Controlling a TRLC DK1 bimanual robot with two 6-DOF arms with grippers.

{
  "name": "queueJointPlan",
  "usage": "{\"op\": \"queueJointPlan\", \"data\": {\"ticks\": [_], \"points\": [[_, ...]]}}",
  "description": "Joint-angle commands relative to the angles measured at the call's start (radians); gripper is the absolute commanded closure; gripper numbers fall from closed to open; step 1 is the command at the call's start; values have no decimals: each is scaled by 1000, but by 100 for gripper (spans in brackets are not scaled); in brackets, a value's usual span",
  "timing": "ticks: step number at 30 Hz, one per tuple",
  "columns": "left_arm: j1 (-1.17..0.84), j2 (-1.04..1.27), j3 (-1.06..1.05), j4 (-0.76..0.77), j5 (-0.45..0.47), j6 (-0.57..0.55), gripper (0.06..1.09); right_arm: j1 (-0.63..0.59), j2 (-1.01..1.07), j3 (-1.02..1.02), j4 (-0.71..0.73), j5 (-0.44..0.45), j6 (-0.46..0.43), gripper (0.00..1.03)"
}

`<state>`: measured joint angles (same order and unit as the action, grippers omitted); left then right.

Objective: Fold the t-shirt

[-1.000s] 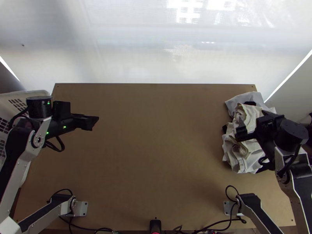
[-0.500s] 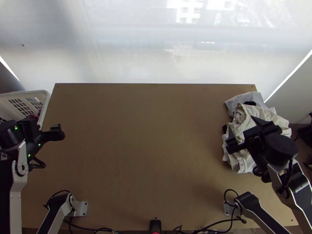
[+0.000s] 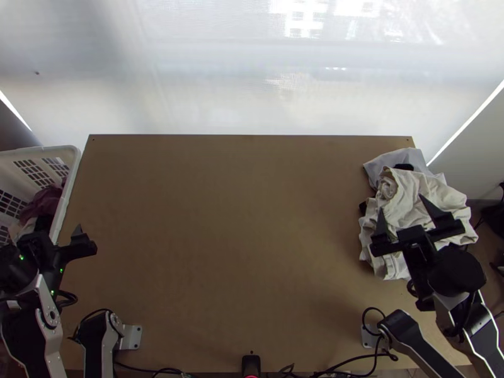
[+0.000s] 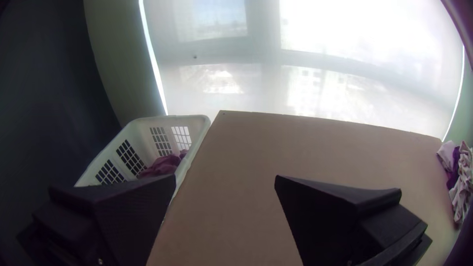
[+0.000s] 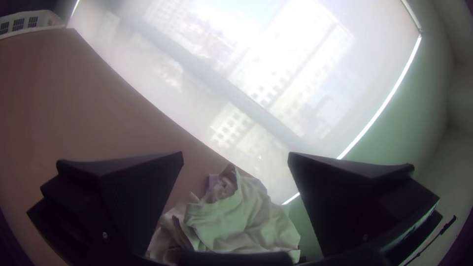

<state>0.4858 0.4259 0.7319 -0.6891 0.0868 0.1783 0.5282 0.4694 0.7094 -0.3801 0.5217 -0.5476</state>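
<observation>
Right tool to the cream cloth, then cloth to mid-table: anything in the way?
Nothing visible in either path. The right tool is open, facing the bunched cream cloth; no object shows between that and the middle of the table.

A white plastic basket (image 3: 72, 170) with grid openings stands beside the table (image 3: 239, 220), beyond the left arm's fingers (image 3: 80, 247) and out to their left. Past the table's far edge, well beyond both arms' fingers, hangs a pale, sheer window blind (image 3: 208, 82), buildings showing faintly through it. To the right of the right arm's fingers (image 3: 380, 232) rises a plain wall (image 3: 482, 135), with a black object (image 3: 494, 215), too unclear to name, near its foot.
</observation>
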Motion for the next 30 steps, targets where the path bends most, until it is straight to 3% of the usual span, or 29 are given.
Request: {"op": "queueJointPlan", "data": {"ticks": [1,7,14,17,24,30], "points": [[-70,-217,-204,111,53,18,11,-5,-202,-218,121,46,-77,4],[-197,-319,-287,165,60,30,11,3,-460,-456,156,44,-153,4],[-354,-331,-356,312,60,43,11,49,-472,-531,244,29,-153,4],[-409,-374,-439,434,60,145,11,65,-474,-588,290,29,-158,4],[-412,-427,-583,471,60,171,11,67,-468,-613,273,-3,-69,4],[-415,-429,-631,471,62,173,11,41,-468,-613,256,-83,-3,5]]}}
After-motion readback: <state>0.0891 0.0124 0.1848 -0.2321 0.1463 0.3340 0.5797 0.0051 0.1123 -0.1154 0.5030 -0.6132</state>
